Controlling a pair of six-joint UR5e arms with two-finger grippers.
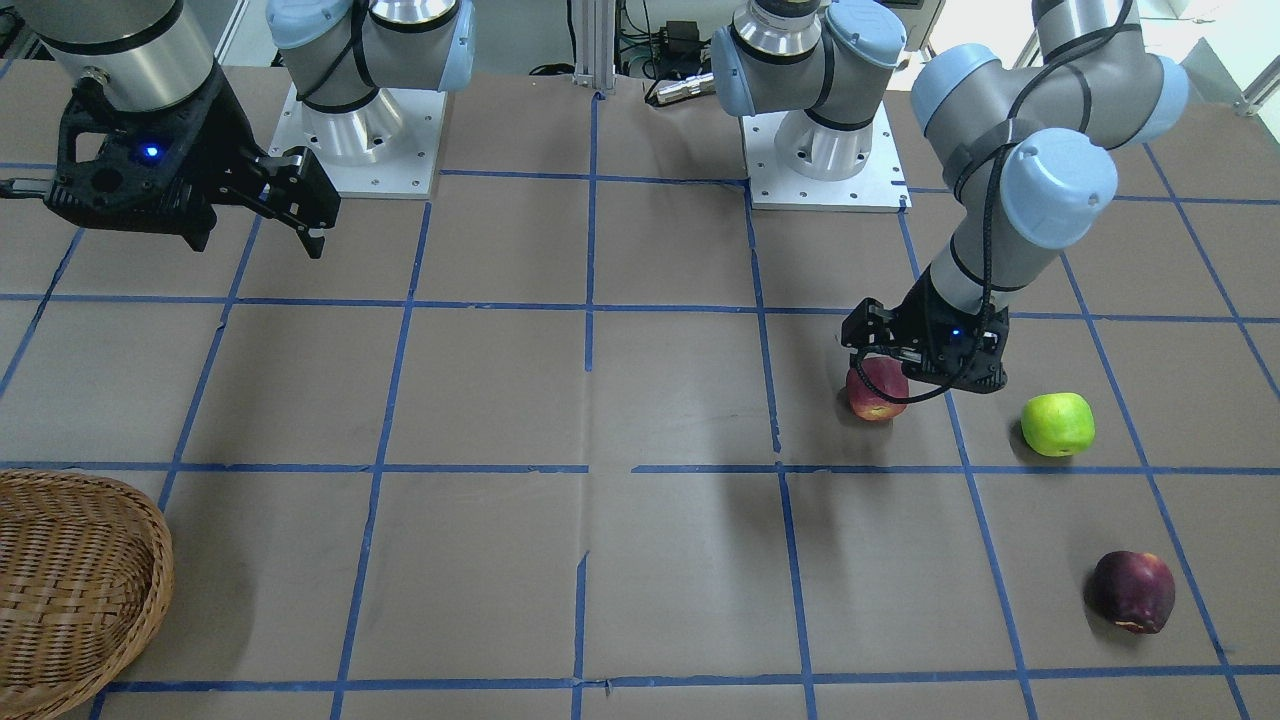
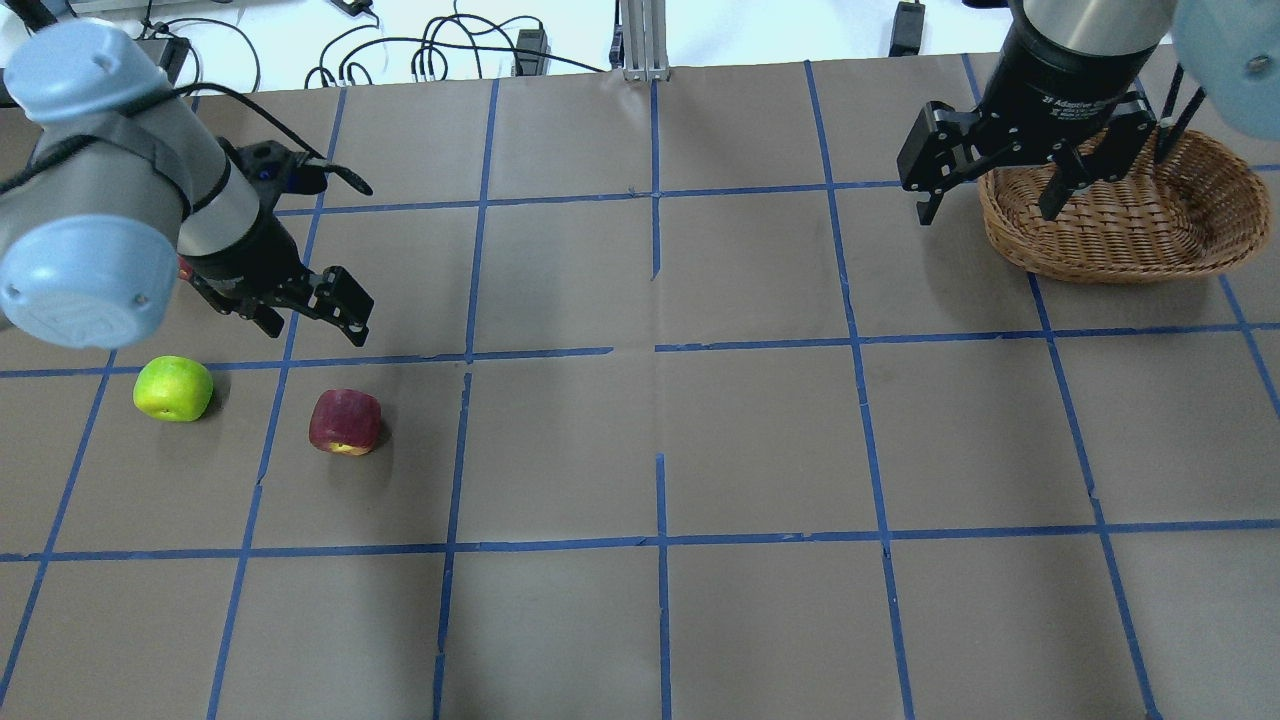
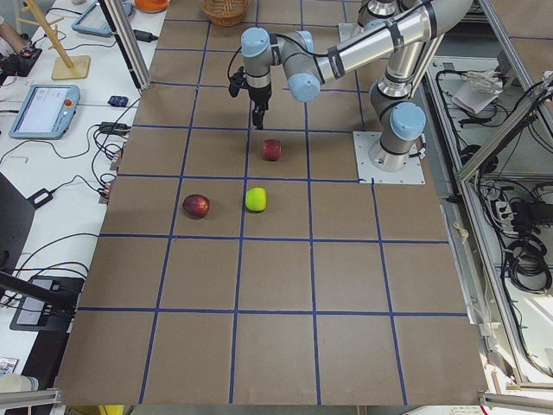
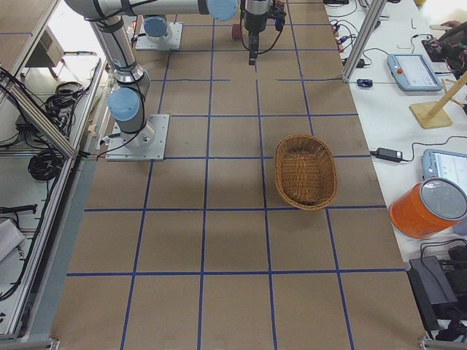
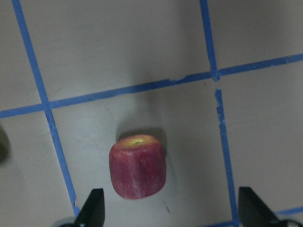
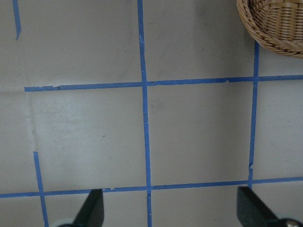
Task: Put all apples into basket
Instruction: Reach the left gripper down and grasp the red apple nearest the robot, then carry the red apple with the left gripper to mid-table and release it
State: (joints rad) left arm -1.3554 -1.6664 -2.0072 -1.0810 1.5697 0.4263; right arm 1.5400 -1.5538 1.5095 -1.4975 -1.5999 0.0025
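Observation:
The red apple (image 1: 877, 390) lies on the table; it also shows in the overhead view (image 2: 345, 421) and the left wrist view (image 5: 138, 166). My left gripper (image 1: 885, 358) is open and empty just above it, its fingers apart on either side in the left wrist view (image 5: 171, 213). The lime green apple (image 1: 1057, 424) and the dark maroon apple (image 1: 1131, 591) lie further to my left. The wicker basket (image 2: 1130, 230) stands at my far right, empty. My right gripper (image 2: 988, 212) is open and empty, raised beside the basket.
The table is covered in brown paper with a grid of blue tape (image 2: 655, 348). The two arm bases (image 1: 350, 140) stand at its rear edge. In the overhead view the left arm hides the maroon apple.

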